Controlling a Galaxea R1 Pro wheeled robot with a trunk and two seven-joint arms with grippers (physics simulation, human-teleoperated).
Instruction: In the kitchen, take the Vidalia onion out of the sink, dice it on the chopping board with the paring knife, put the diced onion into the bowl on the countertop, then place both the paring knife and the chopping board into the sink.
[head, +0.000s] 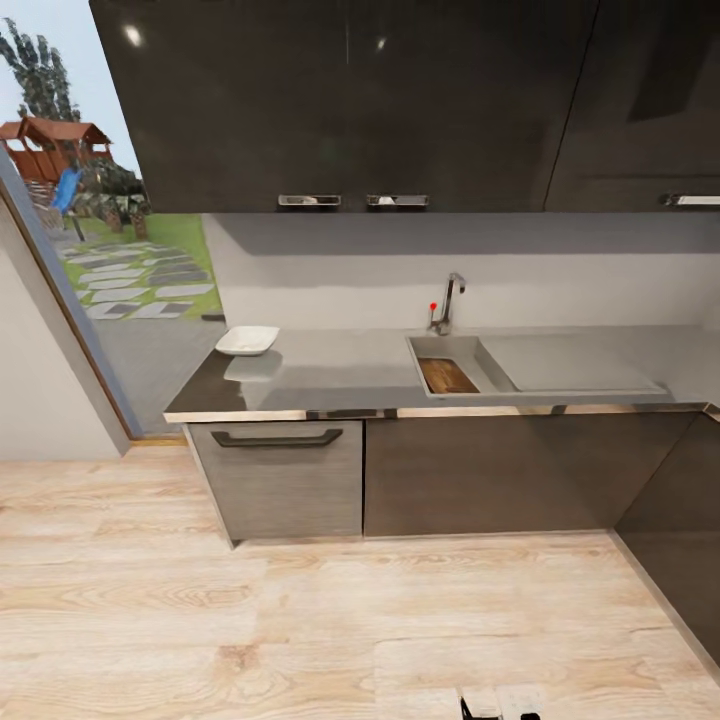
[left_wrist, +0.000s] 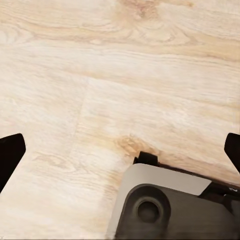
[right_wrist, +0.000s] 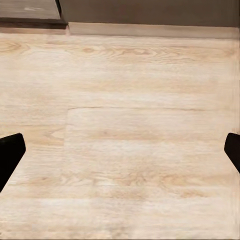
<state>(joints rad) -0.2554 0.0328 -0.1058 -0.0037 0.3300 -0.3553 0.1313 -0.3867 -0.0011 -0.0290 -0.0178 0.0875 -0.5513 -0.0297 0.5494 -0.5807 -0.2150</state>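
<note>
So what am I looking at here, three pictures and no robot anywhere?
It is a simulated two-armed robot on wheels. The big picture comes from its head camera, facing a kitchen countertop. On it sits a white bowl; the chopping board lies in the sink below the faucet. The other two pictures come from cameras on its wrists, pointing at the wooden floor. The dark tips at their edges are the fingers of the left tool and right tool, spread open and holding nothing.

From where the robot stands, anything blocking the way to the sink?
Nothing visible does: bare wood floor runs up to the cabinets. The sink has the chopping board in its basin; both grippers hang open over the floor.
</note>
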